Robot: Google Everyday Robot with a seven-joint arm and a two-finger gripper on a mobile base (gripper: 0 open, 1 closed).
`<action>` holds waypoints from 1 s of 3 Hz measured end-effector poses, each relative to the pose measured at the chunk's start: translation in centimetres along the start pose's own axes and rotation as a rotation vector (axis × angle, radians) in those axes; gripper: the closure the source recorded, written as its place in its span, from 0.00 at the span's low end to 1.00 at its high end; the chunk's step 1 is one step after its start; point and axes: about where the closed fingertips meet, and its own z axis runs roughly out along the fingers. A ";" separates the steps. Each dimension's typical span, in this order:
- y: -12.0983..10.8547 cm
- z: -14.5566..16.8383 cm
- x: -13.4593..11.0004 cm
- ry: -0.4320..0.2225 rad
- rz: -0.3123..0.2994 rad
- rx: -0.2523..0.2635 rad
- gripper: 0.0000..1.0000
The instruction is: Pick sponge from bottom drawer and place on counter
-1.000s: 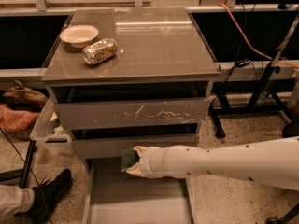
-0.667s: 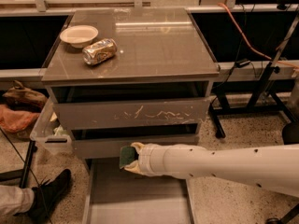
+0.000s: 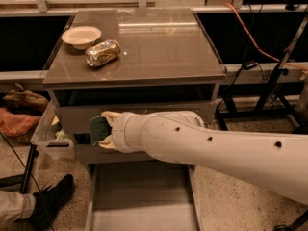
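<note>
The sponge (image 3: 98, 129), dark green, is held in my gripper (image 3: 104, 131) at the end of the white arm (image 3: 207, 146). It hangs in front of the middle drawer front, well above the open bottom drawer (image 3: 142, 201) and below the edge of the counter (image 3: 159, 47). The bottom drawer is pulled out and its grey floor shows bare. The fingers of the gripper itself are visible.
A crushed gold can (image 3: 102, 53) and a white bowl (image 3: 81, 35) sit on the counter's left rear part. A clear plastic bin (image 3: 48, 136) stands left of the cabinet. A person's shoe (image 3: 50, 201) is at the lower left. Stands and cables are on the right.
The arm has risen and moved left with the sponge, from just above the bottom drawer to the height of the middle drawer front.
</note>
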 end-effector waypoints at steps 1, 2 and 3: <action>-0.2 -0.1 -0.1 0.000 -0.005 0.004 1.00; -5.1 -2.1 -1.6 0.016 -0.105 0.064 1.00; -12.2 -4.7 -2.5 0.061 -0.215 0.127 1.00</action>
